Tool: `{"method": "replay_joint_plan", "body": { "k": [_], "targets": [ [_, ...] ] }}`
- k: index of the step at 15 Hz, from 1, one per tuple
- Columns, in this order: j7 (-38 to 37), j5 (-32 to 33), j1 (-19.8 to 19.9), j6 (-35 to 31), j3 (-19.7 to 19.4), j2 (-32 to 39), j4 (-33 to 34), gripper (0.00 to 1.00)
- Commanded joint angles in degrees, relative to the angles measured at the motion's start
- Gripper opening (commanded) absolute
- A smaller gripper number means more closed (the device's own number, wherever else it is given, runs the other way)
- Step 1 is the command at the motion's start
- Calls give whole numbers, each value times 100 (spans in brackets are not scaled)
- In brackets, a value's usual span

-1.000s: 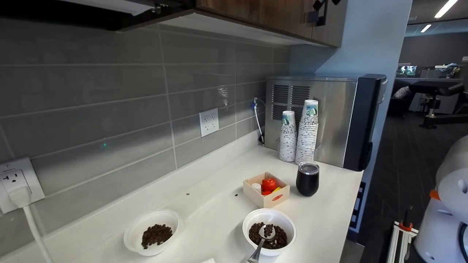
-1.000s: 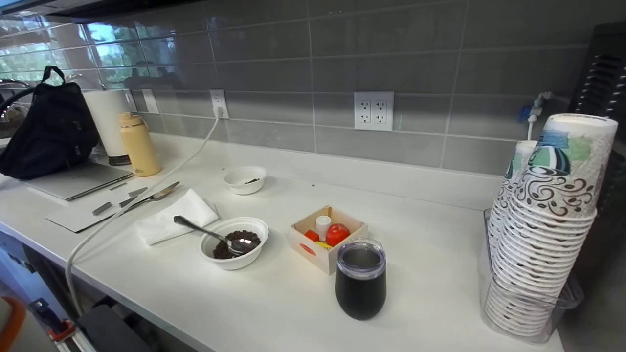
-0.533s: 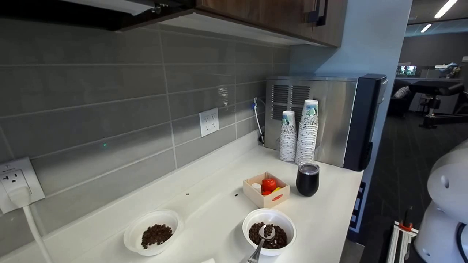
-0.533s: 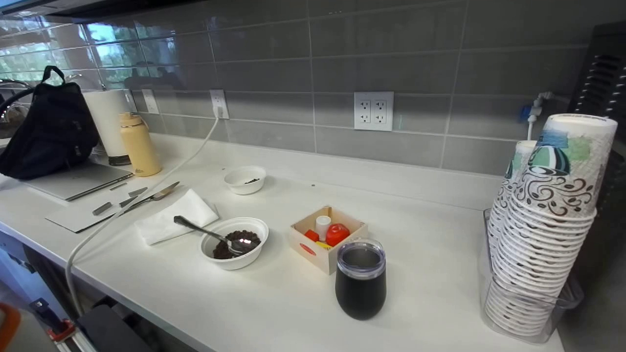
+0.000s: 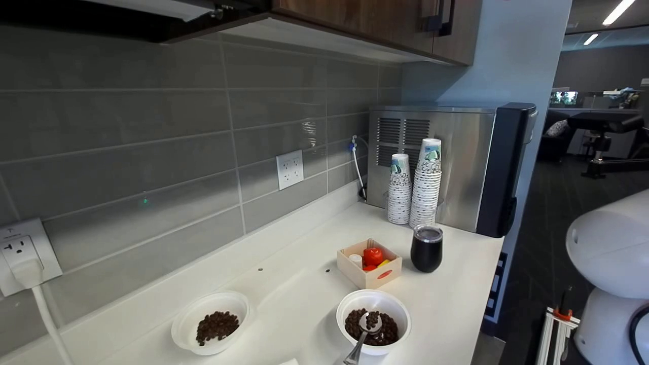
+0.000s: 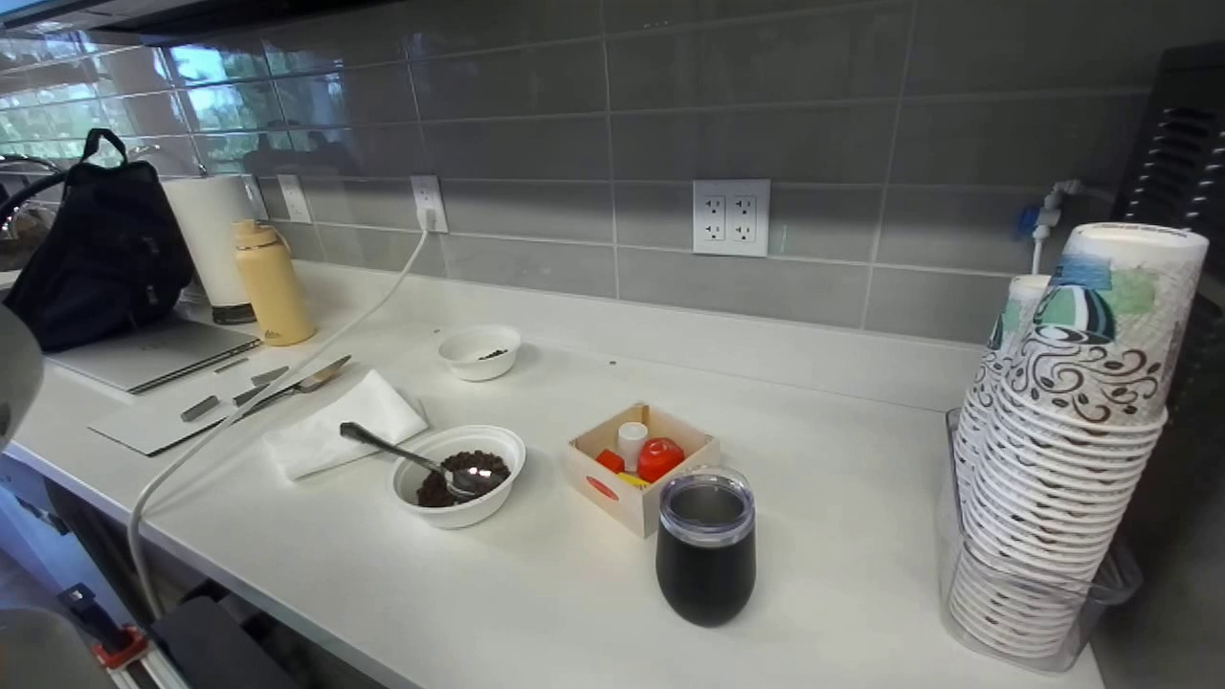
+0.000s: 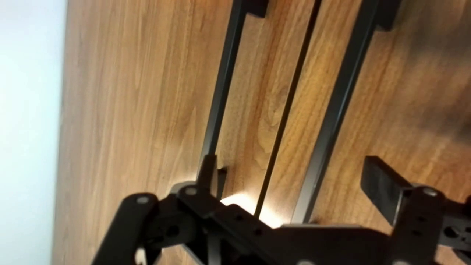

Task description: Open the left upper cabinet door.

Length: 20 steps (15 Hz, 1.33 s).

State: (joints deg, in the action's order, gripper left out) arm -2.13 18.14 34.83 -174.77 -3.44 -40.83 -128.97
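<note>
Gripper (image 7: 294, 176): jaws spread, nothing clamped. Left door (image 5: 355, 20): closed, at twelve o'clock in an exterior view, handle (image 5: 434, 23) at one. Advised: straddle that handle alone, squarely across, before gripping and pulling.

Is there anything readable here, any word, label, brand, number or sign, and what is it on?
None reads clearly in any view.
Red oval on the wooden box: too small to read.
Faint mark on the yellow bottle: too small.
Tiny print on the plugged outlet: too blurred.
Cups: swirl pattern, no letters I can make out.
</note>
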Motion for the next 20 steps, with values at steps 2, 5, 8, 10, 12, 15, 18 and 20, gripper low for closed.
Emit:
{"method": "replay_joint_plan", "body": {
  "k": [2, 5, 8, 10, 12, 15, 18, 20],
  "targets": [
    [-312, -111, 805, -341, 563, 292, 131, 100],
    [-433, -166, 1186, -366, 842, 387, 171, 100],
    [-517, -220, 1479, -366, 989, 462, 202, 100],
    [-537, -264, 1621, -421, 1035, 508, 201, 100],
    [-546, -315, 1699, -463, 1055, 516, 182, 100],
    [-547, -371, 1787, -502, 1066, 490, 147, 100],
    [-526, -419, 1780, -438, 1095, 594, 196, 100],
    [-564, -467, 1785, -419, 1179, 708, 283, 100]
  ]
}}
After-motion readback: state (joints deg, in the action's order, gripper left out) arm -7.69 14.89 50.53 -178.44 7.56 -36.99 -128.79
